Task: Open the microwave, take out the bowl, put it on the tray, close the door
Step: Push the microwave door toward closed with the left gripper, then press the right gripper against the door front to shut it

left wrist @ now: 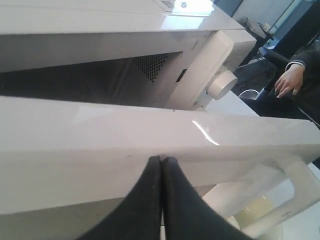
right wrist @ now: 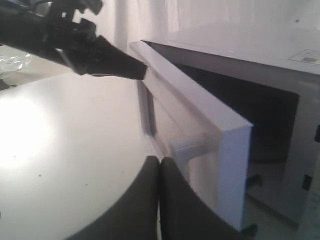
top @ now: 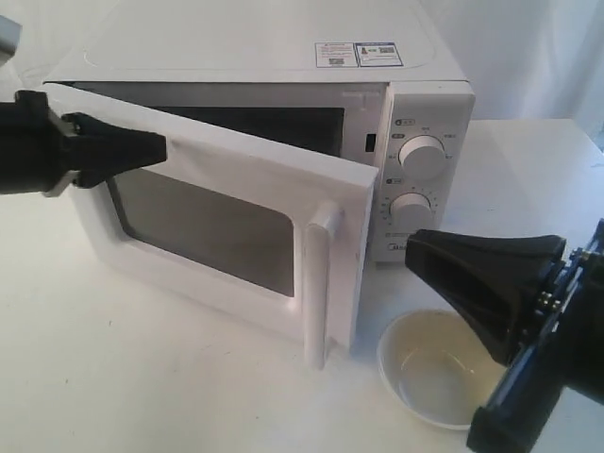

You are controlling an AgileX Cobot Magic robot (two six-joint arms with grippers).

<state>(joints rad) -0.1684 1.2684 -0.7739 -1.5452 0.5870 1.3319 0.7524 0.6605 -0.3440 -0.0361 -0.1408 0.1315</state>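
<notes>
Plainly, the white table (top: 113, 377) holds the microwave (top: 236, 47), its door (top: 208, 226) ajar, with the bowl (top: 425, 363) beside it. The left gripper (top: 162, 148) and right gripper (top: 408, 247) are both clenched empty, and a pale curtain (right wrist: 125, 20) hangs behind.

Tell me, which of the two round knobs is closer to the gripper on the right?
The lower knob: it sits just above the right gripper tip, while the upper knob is higher on the microwave.

White tabletop (top: 113, 377), pale backdrop (top: 538, 47)

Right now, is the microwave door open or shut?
Partly open: the door stands swung out from the microwave, and the dark cavity shows behind its top edge.
</notes>
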